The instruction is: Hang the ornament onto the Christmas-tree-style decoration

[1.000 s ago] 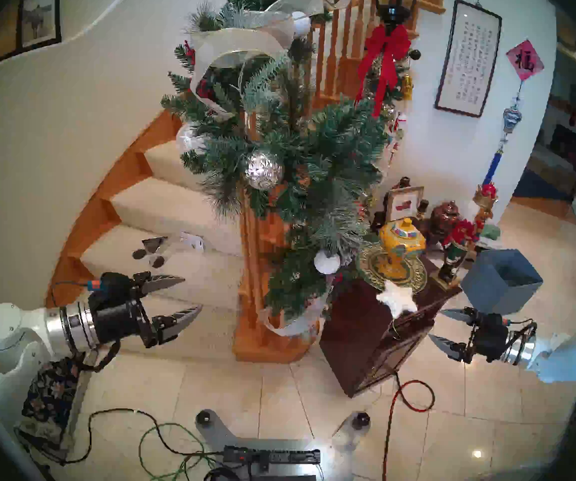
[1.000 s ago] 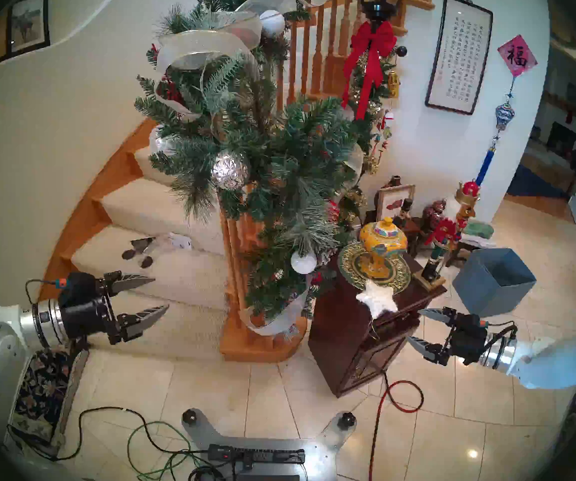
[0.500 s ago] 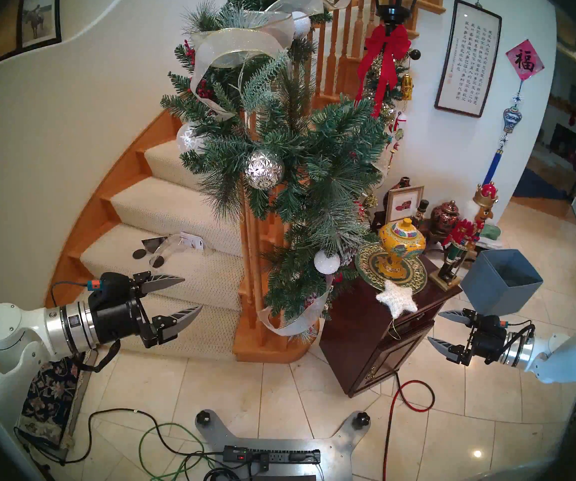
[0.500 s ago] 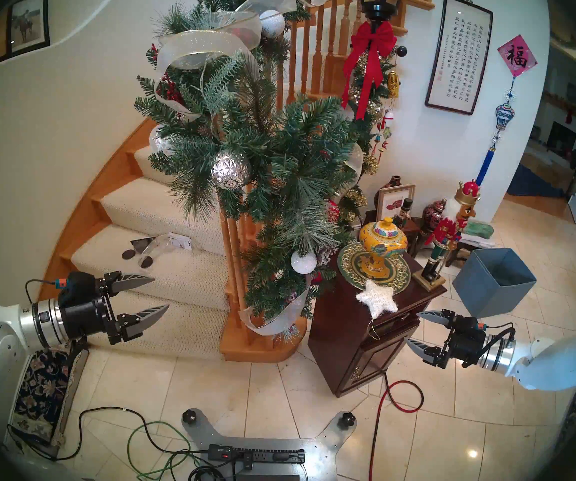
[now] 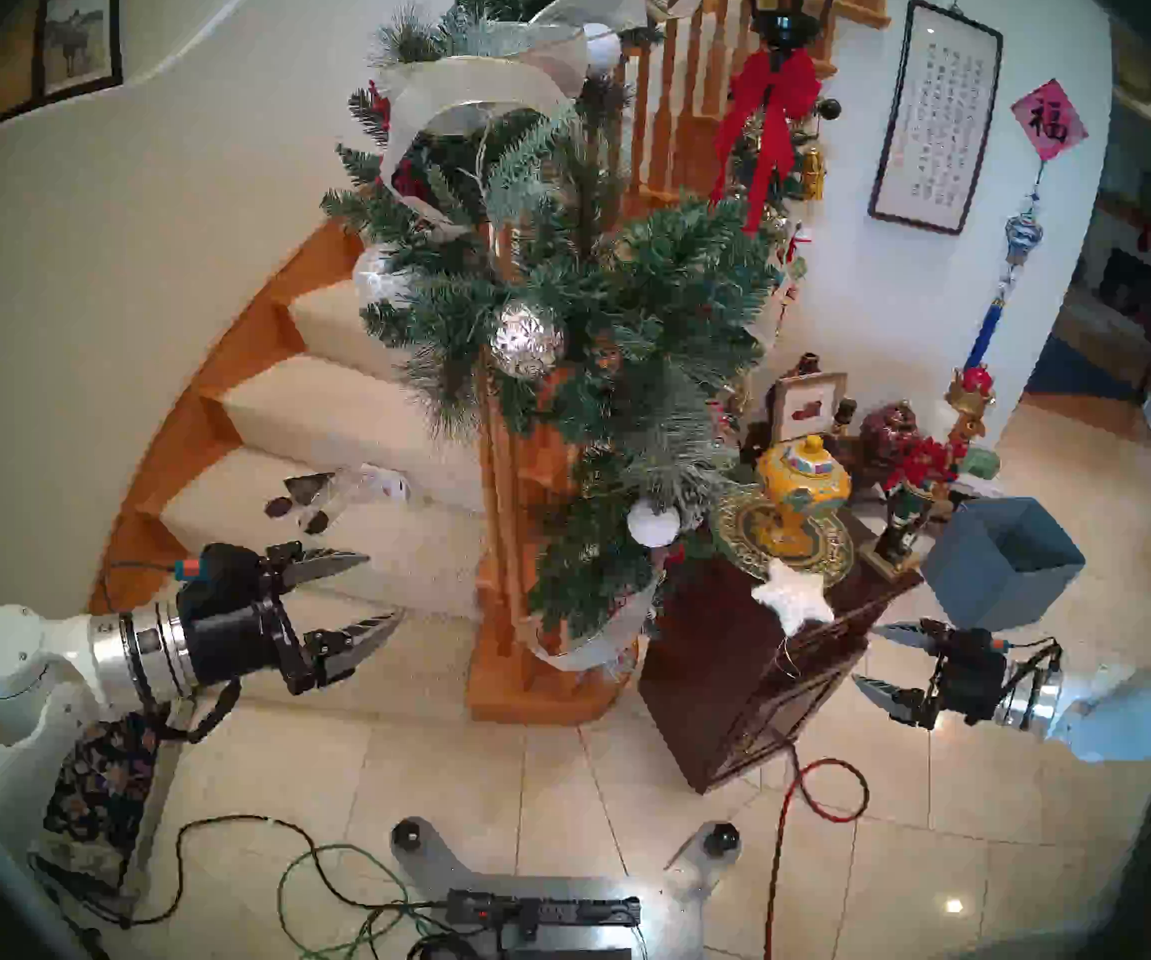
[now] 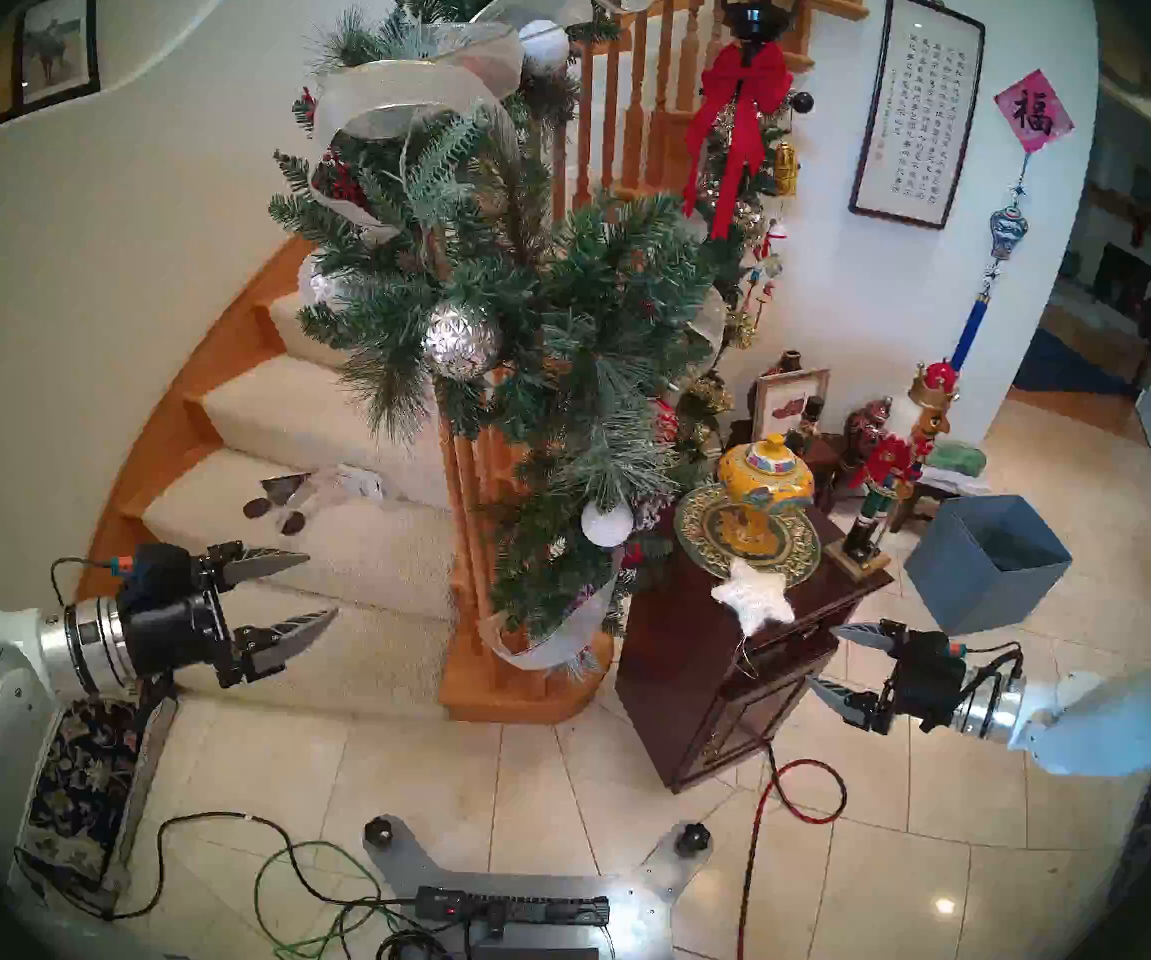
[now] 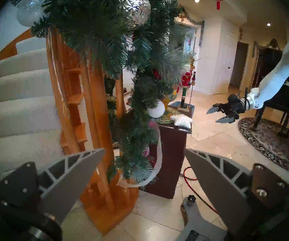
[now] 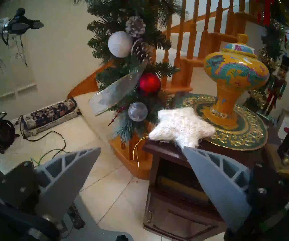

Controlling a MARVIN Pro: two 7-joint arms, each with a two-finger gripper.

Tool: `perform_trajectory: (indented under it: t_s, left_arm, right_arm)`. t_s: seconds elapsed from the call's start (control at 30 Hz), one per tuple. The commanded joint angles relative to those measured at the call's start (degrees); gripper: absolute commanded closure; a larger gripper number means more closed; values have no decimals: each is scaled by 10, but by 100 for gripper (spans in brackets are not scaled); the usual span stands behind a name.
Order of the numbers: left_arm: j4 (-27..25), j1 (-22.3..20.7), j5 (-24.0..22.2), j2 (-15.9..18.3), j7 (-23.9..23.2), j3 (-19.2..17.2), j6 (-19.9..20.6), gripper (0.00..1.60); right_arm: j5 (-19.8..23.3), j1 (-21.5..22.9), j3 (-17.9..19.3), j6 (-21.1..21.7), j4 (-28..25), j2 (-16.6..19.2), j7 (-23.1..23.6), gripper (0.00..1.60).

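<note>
On your far left the left gripper [image 5: 378,588] hangs with its jaws spread wide and nothing between them, above the lowest carpeted stair [image 5: 364,577] of a curved staircase with honey-coloured wood trim; a rolled patterned rug [image 5: 101,799] lies on the pale floor tiles [image 5: 558,785] under the arm, and black and green cables [image 5: 295,868] trail toward a power strip [image 5: 545,911] at the bottom edge. Move your eye right to the wooden newel post [image 5: 510,591] — the green pine garland [image 5: 628,356] tumbles down it, wound with sheer silvery ribbon [image 5: 482,86] and carrying a faceted silver ball [image 5: 525,340] high up and a small white ball [image 5: 653,522] near its lower end. Just right of the post stands a dark wooden cabinet [image 5: 704,661], and on its top sits a green-and-gold round mat [image 5: 829,557] bearing a yellow lidded jar [image 5: 802,480]. The white fuzzy star [image 5: 793,597] lies flat at the cabinet's front edge, partly overlapping the mat, its gold string loop [image 8: 137,148] dangling over the side — it is near the garland's tip but not hung on it. A nutcracker figure [image 5: 919,494] and a blue open box [image 5: 1002,560] come next. Farthest right, the right gripper [image 5: 870,657] is level with the cabinet top, jaws apart and empty, pointing at the star without touching it. A red cable [image 5: 825,789] loops on the tiles below.
</note>
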Motion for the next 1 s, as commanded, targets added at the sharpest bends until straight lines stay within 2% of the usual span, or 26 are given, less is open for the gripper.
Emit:
perform_trajectory:
  t_s: [0.0,0.17,0.47,0.7,0.97]
  left_arm:
    - [0,0,0,0,0,-1,0,0]
    - [0,0,0,0,0,-1,0,0]
    - [0,0,0,0,0,-1,0,0]
    - [0,0,0,0,0,-1,0,0]
    - [0,0,0,0,0,-1,0,0]
  right_arm:
    - [14,-2,4,-2,3,-4,13,0]
    - [26,-2,9,4,0,-4,37,0]
    - [17,0,6,9,-12,-10,38,0]
    - [8,2,3,18,-11,-23,23,0]
    - [-40,11,-1,22,-24,-27,-17,0]
